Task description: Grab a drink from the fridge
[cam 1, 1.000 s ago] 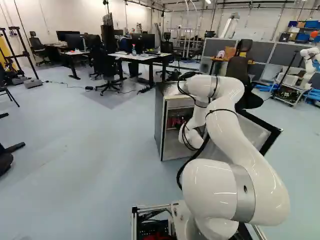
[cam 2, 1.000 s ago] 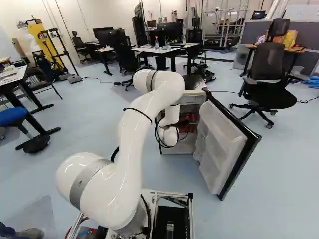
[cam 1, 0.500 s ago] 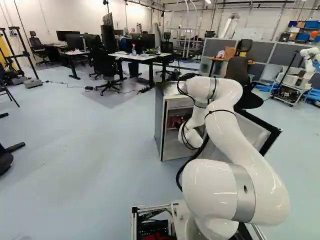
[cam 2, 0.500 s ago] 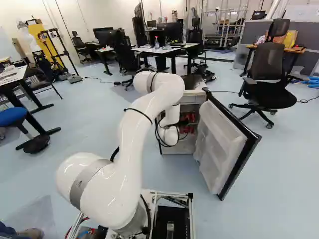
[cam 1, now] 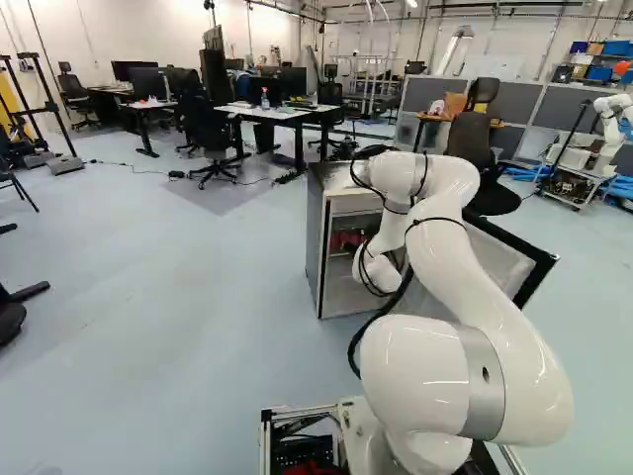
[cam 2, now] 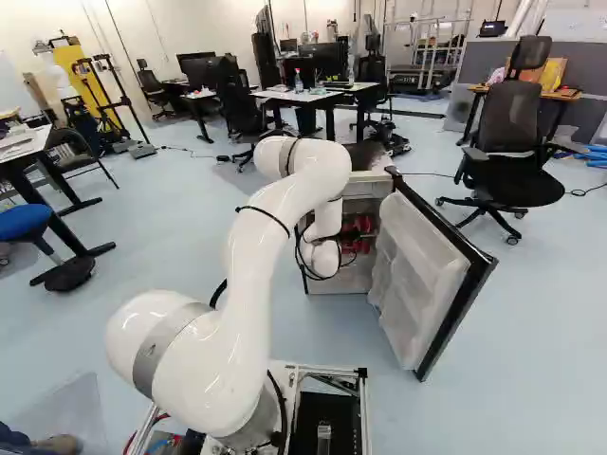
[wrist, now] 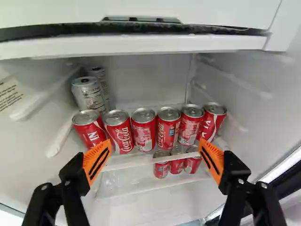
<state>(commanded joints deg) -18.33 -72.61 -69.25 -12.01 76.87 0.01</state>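
A low fridge with grey sides and a white interior (cam 1: pixel 315 242) stands ahead of the base, its black-edged white door (cam 2: pixel 422 275) swung open. The thick white jointed arm (cam 2: pixel 256 270) reaches into the opening close to that door, so a sideways swing of the elbow or wrist could knock it. The black gripper with orange pads (wrist: pixel 155 141) is spread wide and holds nothing. It faces a clear shelf with a pale front edge (wrist: pixel 127 163); coming in low, the fingers could catch that edge. On the shelf, the wanted drinks, six red cans with silver tops (wrist: pixel 143 129), stand in a tight row, with two silver cans (wrist: pixel 88 94) behind at one end and three more red cans (wrist: pixel 177 165) below. The spread has room for only about one can, so a pad landing on a neighbour could tip it off the shelf.
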